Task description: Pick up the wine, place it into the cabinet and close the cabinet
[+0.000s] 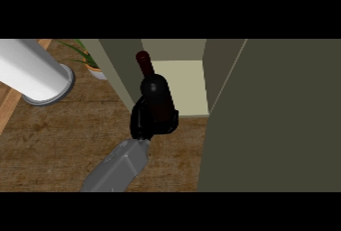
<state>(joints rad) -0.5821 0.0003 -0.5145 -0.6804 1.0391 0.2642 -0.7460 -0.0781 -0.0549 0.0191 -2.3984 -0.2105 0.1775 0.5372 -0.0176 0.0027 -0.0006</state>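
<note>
The wine bottle [154,88] is dark, with a dark red neck pointing up and away. It stands tilted at the front of the open cabinet [186,85], over the pale shelf's left front corner. My left hand [152,121] is curled round the bottle's lower body and hides its base, so I cannot tell whether it touches the shelf. The grey forearm [120,167] comes in from the lower edge. The cabinet's door [279,122] stands open and fills the right side. My right hand does not show.
A big white cylinder [33,72] stands on the wooden counter [60,144] at upper left. A small potted plant [90,61] stands beside the cabinet's left wall [120,67]. A lighter wooden edge [8,108] runs along the far left.
</note>
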